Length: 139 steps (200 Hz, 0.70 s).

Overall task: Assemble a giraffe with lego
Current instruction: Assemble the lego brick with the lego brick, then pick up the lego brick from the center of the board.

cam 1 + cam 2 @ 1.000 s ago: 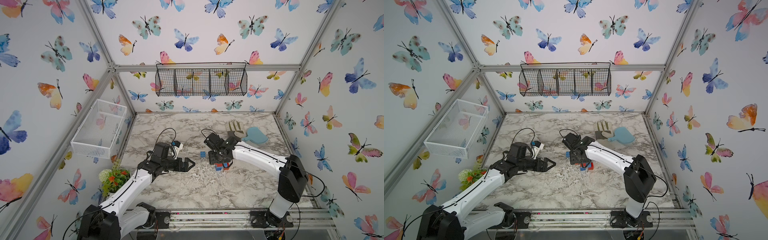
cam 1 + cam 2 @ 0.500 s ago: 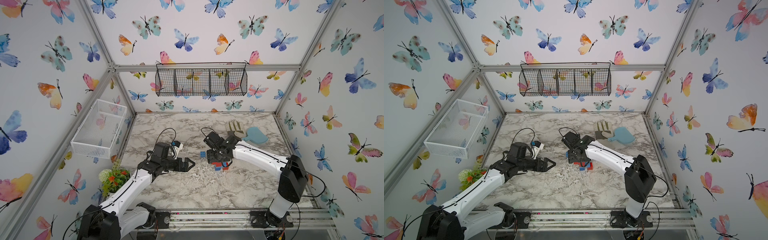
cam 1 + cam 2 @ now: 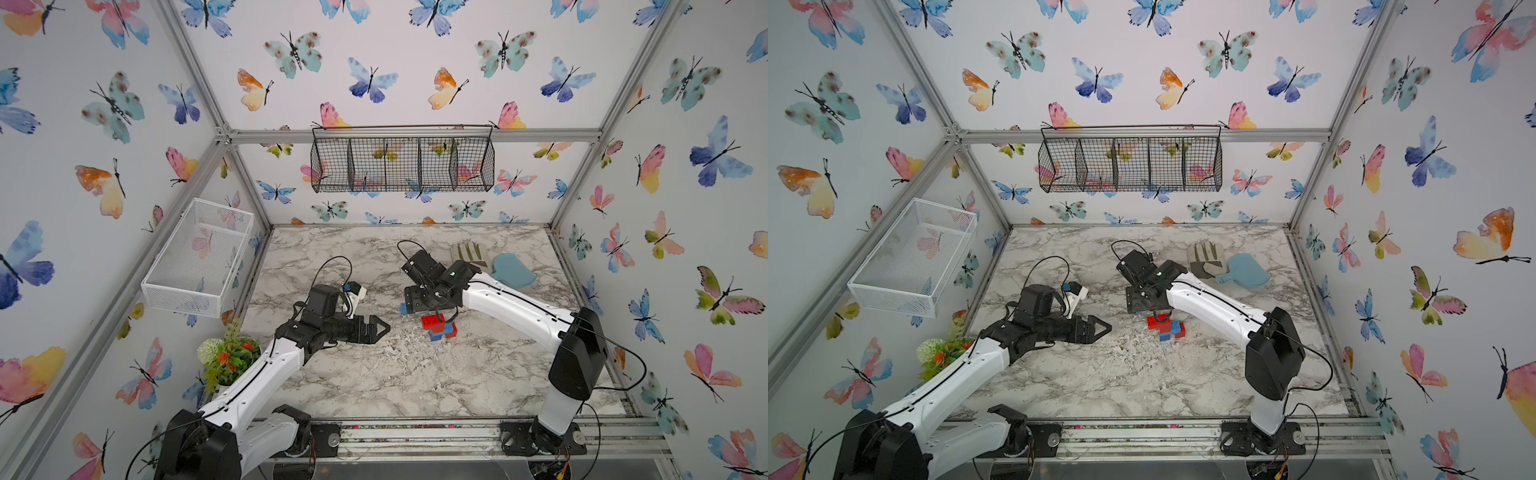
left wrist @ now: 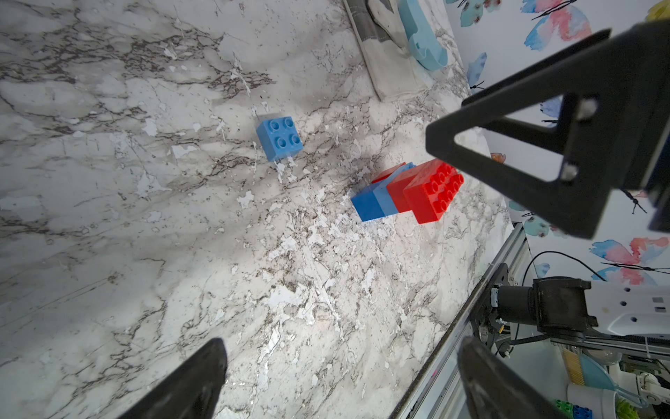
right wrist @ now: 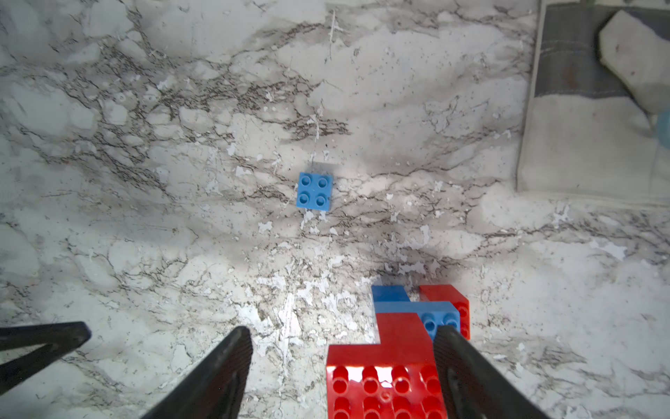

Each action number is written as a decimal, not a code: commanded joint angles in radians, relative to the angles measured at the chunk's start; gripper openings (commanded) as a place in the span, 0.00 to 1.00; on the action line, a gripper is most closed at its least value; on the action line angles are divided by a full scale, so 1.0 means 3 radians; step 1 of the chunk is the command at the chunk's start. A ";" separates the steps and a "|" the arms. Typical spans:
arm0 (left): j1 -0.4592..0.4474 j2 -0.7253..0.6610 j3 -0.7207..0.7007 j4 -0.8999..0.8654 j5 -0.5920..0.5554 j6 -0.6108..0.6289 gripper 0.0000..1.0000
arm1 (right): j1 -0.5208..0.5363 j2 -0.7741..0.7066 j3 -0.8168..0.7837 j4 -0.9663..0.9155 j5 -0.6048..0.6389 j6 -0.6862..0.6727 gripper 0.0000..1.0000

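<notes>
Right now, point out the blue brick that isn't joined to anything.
The small square blue brick, standing alone, studs up; the others are joined into the red-and-blue stack.

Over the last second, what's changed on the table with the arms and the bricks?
The right gripper opened, letting go of the joined red and blue bricks, and drew back slightly toward the far wall, uncovering the long red brick on top. The left gripper, the loose blue brick, the glove and the paddle stayed put.
</notes>
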 commanded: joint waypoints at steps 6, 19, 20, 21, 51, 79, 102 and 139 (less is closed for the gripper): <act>-0.0019 0.0006 -0.0042 0.0043 0.0012 -0.0008 0.98 | -0.0009 0.0272 0.0257 -0.0029 0.0097 -0.0116 0.80; -0.0039 -0.0002 -0.0044 0.0036 -0.0001 -0.0008 0.98 | -0.0009 0.0399 0.0354 -0.0020 0.0094 -0.0128 0.79; -0.0039 -0.0003 -0.0044 0.0037 -0.0002 -0.0009 0.98 | -0.0009 0.0405 0.0360 -0.0019 0.0095 -0.0128 0.79; -0.0042 -0.0004 -0.0045 0.0037 -0.0003 -0.0006 0.98 | -0.0009 0.0415 0.0370 -0.0018 0.0096 -0.0128 0.79; -0.0054 -0.0012 -0.0043 0.0032 -0.0026 -0.0003 0.98 | -0.0014 0.0660 0.0506 0.0059 0.0080 -0.0133 0.77; -0.0057 -0.0010 -0.0045 0.0023 -0.0025 0.0006 0.98 | -0.0053 0.0819 0.0494 0.0213 -0.0014 -0.0123 0.73; -0.0060 -0.0016 -0.0045 0.0024 -0.0031 0.0006 0.98 | -0.0098 0.0952 0.0485 0.0282 -0.0081 -0.0118 0.70; -0.0063 -0.0005 -0.0038 0.0025 -0.0024 0.0005 0.98 | -0.0129 0.1124 0.0493 0.0394 -0.0151 -0.0127 0.64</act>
